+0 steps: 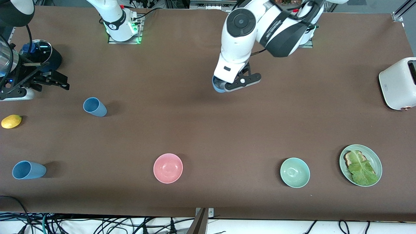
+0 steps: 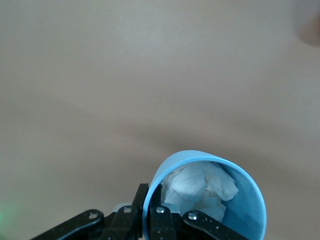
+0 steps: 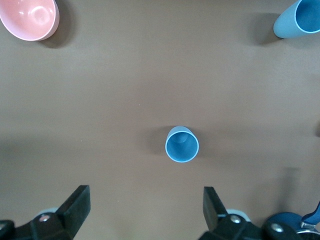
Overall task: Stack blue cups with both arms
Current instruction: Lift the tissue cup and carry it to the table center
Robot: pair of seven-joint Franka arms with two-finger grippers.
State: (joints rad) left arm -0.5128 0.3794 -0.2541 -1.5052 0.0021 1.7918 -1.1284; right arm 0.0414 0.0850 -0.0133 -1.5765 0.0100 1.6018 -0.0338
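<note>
Standing upright with their mouths open to the ceiling, two blue cups rest at the right arm's end of the brown surface [image 1: 201,130]: one cup [image 1: 95,107] [image 3: 182,144] and, nearer the front camera, a second cup [image 1: 28,170] [image 3: 298,19]. Each has its long axis vertical; the front camera sees them leaning only because it looks from the side.

A third blue cup [image 1: 218,85] [image 2: 207,200] hangs in the left gripper [image 1: 242,83] over the middle of the surface. In the front view all but a sliver of it, at about 9 o'clock from the jaws, is hidden by the white wrist. In the left wrist view its mouth faces the camera, crumpled white paper [image 2: 200,187] lies inside, and the rim is cut off by the picture's edge. The left jaws are clamped on its wall, one finger inside and one outside.

The right gripper [image 1: 48,79] [image 3: 145,210] hovers over the surface with its jaws spread wide and holding nothing. In the right wrist view the first cup sits between the two fingers' lines, at 12 o'clock from them and well apart. In the front view that cup lies at about 4 o'clock from the gripper. The right arm's upper part is cut off by the frame.
</note>
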